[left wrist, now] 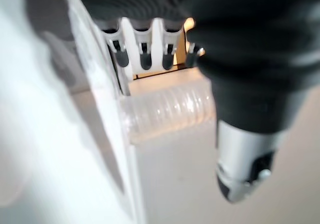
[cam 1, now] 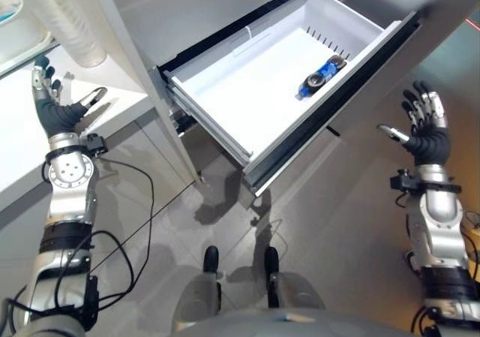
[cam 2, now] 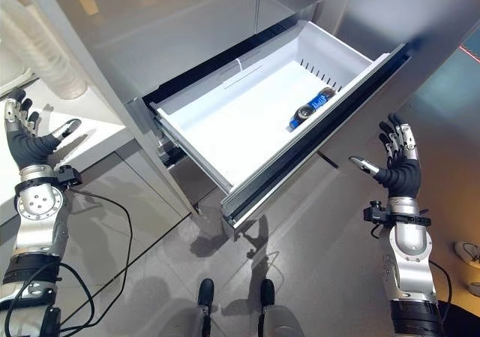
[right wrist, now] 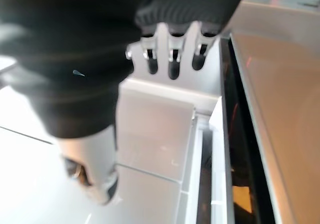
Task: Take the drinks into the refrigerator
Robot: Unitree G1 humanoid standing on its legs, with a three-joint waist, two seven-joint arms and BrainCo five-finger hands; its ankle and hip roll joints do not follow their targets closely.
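Note:
The refrigerator's white drawer (cam 1: 225, 89) stands pulled out, its dark-edged front (cam 1: 330, 119) toward me. One blue drink bottle (cam 1: 320, 76) lies on its side inside, near the drawer's right front corner. My left hand (cam 1: 56, 108) is raised with fingers spread over the white counter (cam 1: 22, 149) at the left, holding nothing. My right hand (cam 1: 425, 130) hovers open to the right of the drawer front, apart from it, also holding nothing.
A stack of translucent plastic cups stands on the counter beside my left hand. Grey refrigerator panels (cam 1: 187, 7) rise behind the drawer. Grey tiled floor (cam 1: 315, 217) lies below the drawer.

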